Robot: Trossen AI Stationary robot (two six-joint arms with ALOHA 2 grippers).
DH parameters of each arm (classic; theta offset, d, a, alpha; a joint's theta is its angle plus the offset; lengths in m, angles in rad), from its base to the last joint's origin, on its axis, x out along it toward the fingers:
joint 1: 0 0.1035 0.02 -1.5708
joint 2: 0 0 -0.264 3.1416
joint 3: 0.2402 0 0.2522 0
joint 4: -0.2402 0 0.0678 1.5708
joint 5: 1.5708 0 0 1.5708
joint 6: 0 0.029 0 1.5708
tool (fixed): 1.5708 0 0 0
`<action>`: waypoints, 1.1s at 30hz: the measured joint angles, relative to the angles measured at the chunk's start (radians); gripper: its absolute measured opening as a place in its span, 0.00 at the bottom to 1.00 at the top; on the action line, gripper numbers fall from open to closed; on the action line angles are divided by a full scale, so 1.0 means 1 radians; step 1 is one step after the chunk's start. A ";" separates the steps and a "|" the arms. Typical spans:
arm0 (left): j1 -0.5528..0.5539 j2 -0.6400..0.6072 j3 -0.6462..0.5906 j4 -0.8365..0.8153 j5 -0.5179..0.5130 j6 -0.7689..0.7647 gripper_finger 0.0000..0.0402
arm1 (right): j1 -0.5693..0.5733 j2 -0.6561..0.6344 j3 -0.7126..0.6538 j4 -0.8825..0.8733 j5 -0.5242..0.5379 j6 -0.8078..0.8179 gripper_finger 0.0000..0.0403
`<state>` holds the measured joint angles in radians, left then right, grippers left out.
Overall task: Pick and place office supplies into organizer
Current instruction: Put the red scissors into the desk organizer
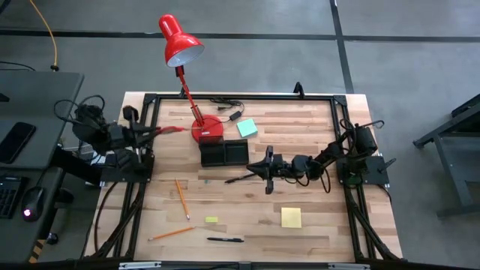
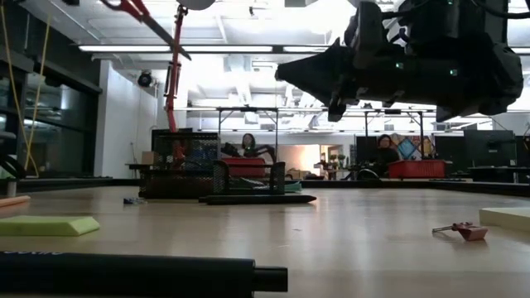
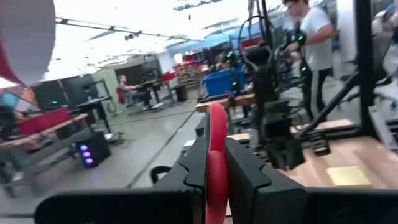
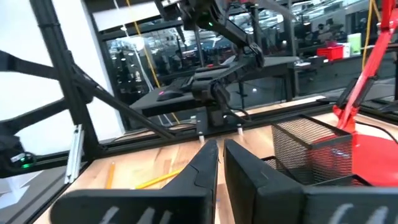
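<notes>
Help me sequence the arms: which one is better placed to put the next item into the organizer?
Left. The left gripper clamps the red scissors, raised left of the organizer. The right gripper hovers above a black pen, which lies on the table.

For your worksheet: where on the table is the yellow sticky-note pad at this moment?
In the high view, the yellow sticky-note pad lies flat on the table's right half, near the front edge, right of the black pen and in front of the right hand.

No legible text, labels, brand marks, numbers or signs found on any item, on the bench, or in the room behind.
</notes>
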<state>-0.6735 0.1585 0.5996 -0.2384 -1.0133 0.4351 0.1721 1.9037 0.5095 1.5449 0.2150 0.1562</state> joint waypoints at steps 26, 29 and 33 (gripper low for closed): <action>0.302 0.866 0.317 0.223 0.495 0.030 0.05 | 0.010 0.000 0.000 -0.021 0.075 0.004 0.04; 0.445 0.923 0.324 0.276 0.632 0.009 0.05 | 0.029 0.000 0.000 -0.043 0.105 0.006 0.04; 0.580 0.919 0.321 0.284 0.739 0.019 0.05 | 0.049 0.000 0.000 -0.083 0.158 -0.002 0.04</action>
<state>-0.0933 1.0775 0.9207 0.0452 -0.2741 0.4545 0.2207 1.9038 0.5091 1.4617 0.3734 0.1539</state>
